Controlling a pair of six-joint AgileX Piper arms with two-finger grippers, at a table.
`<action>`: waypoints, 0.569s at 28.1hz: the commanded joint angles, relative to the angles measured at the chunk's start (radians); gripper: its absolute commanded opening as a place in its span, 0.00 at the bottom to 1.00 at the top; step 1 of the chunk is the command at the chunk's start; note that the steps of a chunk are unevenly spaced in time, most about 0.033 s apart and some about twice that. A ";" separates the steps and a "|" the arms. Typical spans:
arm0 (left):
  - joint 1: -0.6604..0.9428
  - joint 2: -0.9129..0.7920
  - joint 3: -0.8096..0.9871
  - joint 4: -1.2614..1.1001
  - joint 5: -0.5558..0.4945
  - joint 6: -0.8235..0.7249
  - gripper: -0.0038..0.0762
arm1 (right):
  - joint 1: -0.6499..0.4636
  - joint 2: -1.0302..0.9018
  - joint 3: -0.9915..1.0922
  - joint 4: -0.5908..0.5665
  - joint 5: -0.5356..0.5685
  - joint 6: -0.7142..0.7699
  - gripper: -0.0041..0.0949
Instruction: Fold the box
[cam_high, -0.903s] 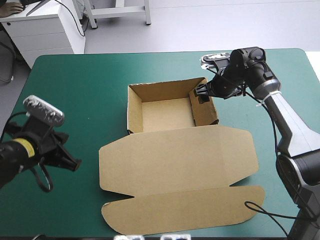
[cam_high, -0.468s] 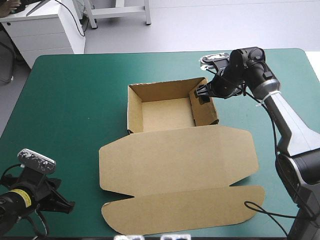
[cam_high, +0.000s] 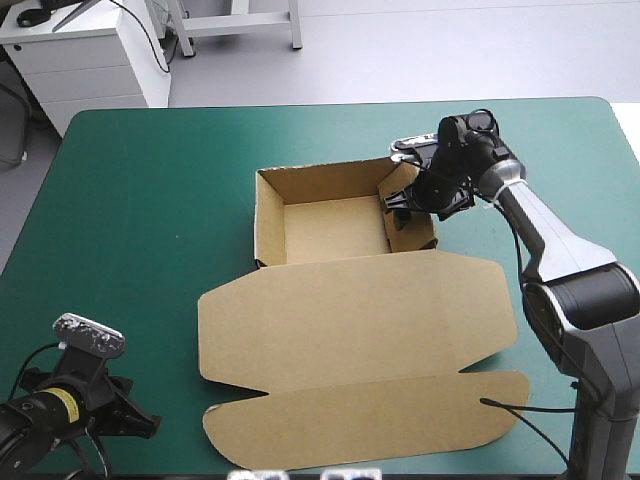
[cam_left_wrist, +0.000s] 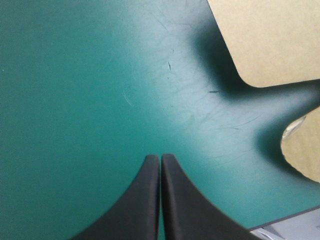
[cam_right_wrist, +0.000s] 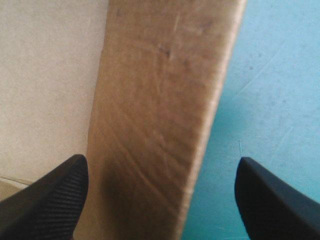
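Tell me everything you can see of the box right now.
The box is brown board: an open tray with raised walls at mid-table, its lid and round-cornered front flap flat on the teal-green cover toward the near edge. The open right end effector straddles the tray's right wall.

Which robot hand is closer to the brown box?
Right. The right gripper straddles the box's raised side wall, jaws open. The left gripper is over the teal-green cover, off the lid's near-left corner, jaws shut.
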 joint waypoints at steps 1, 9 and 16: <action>-0.006 0.005 0.008 0.005 -0.047 -0.015 0.04 | 0.000 -0.035 -0.032 0.008 -0.010 -0.010 0.72; -0.006 0.005 0.018 0.016 -0.090 -0.015 0.04 | 0.000 -0.030 -0.039 0.004 -0.017 -0.020 0.10; -0.006 0.005 0.018 0.016 -0.090 -0.017 0.04 | -0.014 -0.033 -0.111 -0.129 -0.035 -0.048 0.02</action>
